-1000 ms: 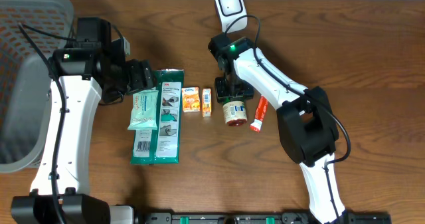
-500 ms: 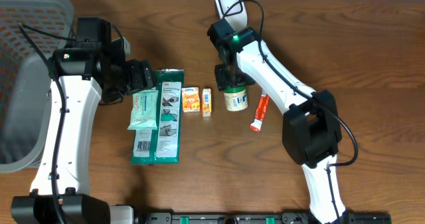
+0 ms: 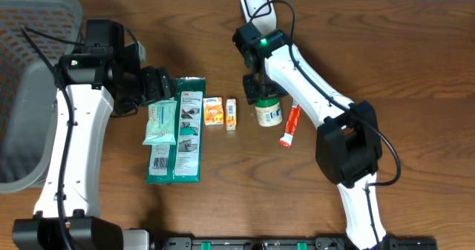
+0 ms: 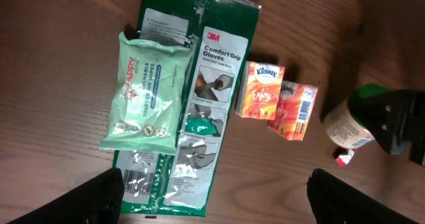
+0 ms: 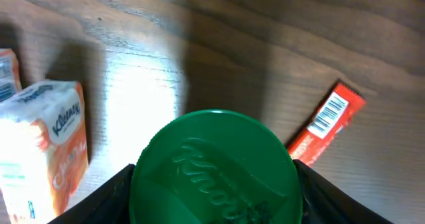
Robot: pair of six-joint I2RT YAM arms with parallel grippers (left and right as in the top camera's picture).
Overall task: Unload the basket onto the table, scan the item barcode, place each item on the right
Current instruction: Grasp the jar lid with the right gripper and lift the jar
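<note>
while the right arm bends forward over the middle of the brown wooden table [image 3: 415, 72], its right gripper [image 3: 257, 87] points down, both fingers [image 5: 116, 194] pressed against the green lid [image 5: 216, 164] of the jar [image 3: 269, 113] and clamped on it. whether the jar's base touches the wood cannot be told. the scanner [image 3: 256, 2] stands beyond the jar at the far edge, apart from it. a red tube [image 3: 289, 126] lies just right of the jar, and two small tissue packs [image 3: 214, 110] lie just left of it. further left of the jar lies a green gloves pack [image 3: 187, 131], with a pale wipes pack [image 3: 161, 124] overlapping its left side. the left arm stands well left of the jar, its left gripper [image 3: 158, 85] spread wide and holding nothing, over the far end of the gloves pack. a grey basket [image 3: 30, 124] sits farthest left of the jar.
</note>
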